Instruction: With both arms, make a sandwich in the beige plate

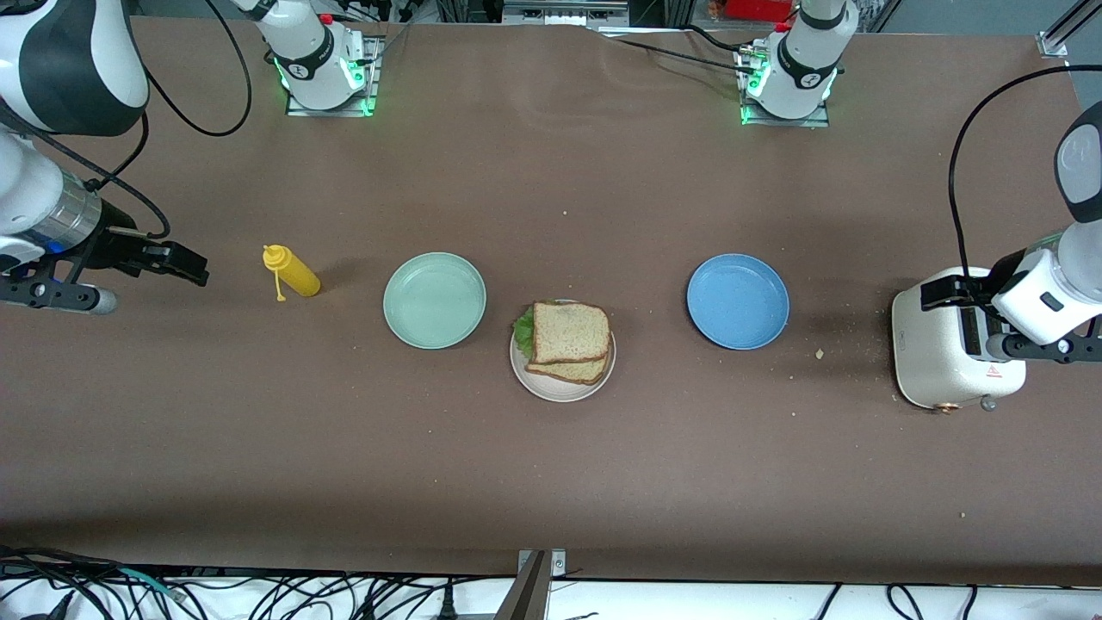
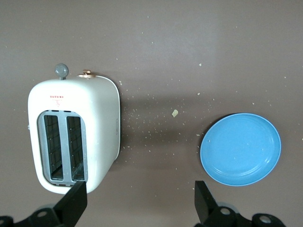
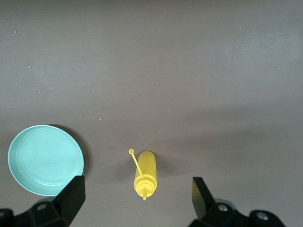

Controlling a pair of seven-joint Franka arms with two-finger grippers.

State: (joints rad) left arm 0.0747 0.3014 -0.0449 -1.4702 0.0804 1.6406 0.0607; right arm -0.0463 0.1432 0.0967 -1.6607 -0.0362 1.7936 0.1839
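Observation:
The sandwich lies on the beige plate at the table's middle: two speckled brown bread slices with green lettuce showing at one edge. My right gripper is open and empty in the air near the right arm's end of the table; its wrist view shows its spread fingers over the yellow bottle. My left gripper is open and empty over the toaster; in its wrist view one finger overlaps the toaster's edge.
A mint-green plate and a blue plate stand empty on either side of the beige plate. A yellow squeeze bottle lies beside the mint-green plate. The white toaster stands at the left arm's end. Crumbs dot the table by it.

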